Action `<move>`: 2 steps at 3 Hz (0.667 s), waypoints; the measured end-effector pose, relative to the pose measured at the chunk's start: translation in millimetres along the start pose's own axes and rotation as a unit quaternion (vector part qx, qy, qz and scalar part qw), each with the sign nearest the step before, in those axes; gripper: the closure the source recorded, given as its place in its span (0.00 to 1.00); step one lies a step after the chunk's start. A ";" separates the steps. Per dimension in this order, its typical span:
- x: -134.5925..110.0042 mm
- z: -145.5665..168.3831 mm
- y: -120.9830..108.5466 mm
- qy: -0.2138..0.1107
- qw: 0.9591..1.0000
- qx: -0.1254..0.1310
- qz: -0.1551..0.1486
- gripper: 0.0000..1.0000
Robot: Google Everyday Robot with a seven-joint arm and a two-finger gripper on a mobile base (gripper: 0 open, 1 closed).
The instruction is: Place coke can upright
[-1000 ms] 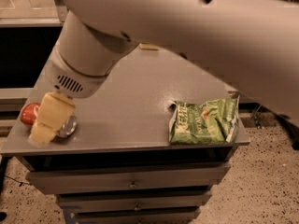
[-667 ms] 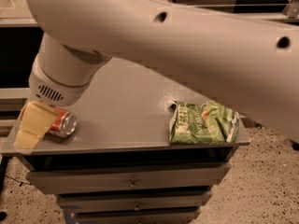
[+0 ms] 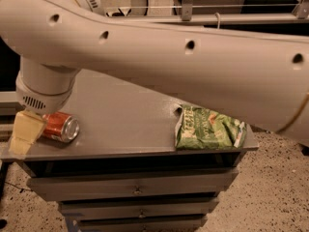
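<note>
The coke can [image 3: 60,126] lies on its side at the front left of the grey cabinet top [image 3: 125,124], its silver end facing front right. My gripper [image 3: 25,131] hangs from the wrist [image 3: 43,88] just left of the can, at the cabinet's left edge, and its cream-coloured tip is right beside the can's red side. I cannot tell whether it touches the can. My big white arm [image 3: 193,57] spans the upper view and hides the back of the top.
A green chip bag [image 3: 210,128] lies flat at the front right of the cabinet top. Drawers [image 3: 135,190] sit below the top. Speckled floor [image 3: 270,192] lies to the right. A dark shelf with a rail runs behind.
My gripper has moved left, from over the can to its left side. The can now shows more fully and still lies on its side. The chip bag has not moved.
</note>
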State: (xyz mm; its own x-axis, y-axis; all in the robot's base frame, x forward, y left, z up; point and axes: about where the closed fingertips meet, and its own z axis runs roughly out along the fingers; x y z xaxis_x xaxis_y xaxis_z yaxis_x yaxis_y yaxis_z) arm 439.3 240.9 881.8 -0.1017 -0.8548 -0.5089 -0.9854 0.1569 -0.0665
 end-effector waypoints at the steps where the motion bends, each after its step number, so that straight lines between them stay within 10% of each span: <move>1: -3.1 20.7 -8.9 0.033 0.999 0.008 -0.007 0.00; 2: -4.3 35.0 -14.0 0.070 0.997 0.020 -0.013 0.00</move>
State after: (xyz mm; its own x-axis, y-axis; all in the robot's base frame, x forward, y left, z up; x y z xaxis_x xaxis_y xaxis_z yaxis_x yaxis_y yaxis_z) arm 458.3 259.7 854.9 -0.0972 -0.9194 -0.3812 -0.9821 0.1507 -0.1130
